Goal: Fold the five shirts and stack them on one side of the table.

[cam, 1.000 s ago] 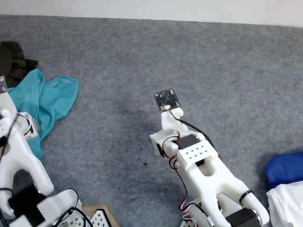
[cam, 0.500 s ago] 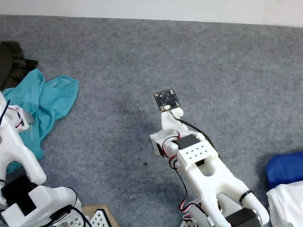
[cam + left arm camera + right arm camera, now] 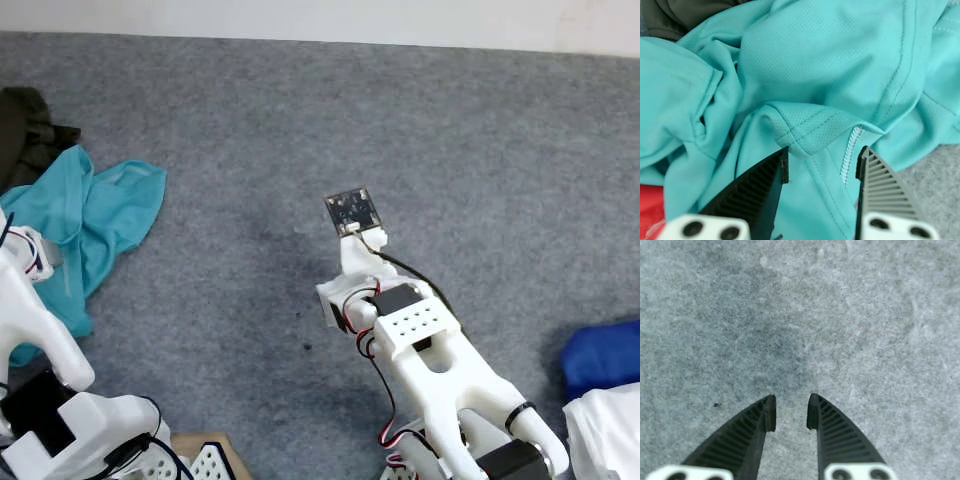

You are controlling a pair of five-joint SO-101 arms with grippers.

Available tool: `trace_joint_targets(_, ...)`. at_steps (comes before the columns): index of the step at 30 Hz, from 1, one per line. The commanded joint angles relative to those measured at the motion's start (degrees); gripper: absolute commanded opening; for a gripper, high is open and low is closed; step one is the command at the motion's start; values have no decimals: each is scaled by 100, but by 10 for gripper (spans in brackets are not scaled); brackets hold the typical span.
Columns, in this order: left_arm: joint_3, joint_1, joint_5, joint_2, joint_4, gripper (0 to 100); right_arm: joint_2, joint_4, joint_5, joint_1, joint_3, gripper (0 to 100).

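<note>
Teal shirt (image 3: 95,215) crumpled at 9 o'clock on grey felt table (image 3: 450,130), touching dark garment (image 3: 25,125) at 10 o'clock. Left gripper (image 3: 823,164) just above teal shirt, jaws part open, raised stitched fold between them, not pinched. Red fabric (image 3: 649,220) beside it. Blue shirt (image 3: 600,355) and white shirt (image 3: 605,430) touching at 4 o'clock edge. Right gripper (image 3: 791,412) over bare felt near centre, jaws a narrow gap apart, holding nothing.
</note>
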Motion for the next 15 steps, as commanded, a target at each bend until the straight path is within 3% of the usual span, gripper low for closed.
trace_joint_targets(1,-374,-145,-53,-40,-105,232,-154,-92,0,75,-13,118)
trace_joint_targets(15,-92,-145,-62,-22,-554,231,-154,-92,0,66,-13,118)
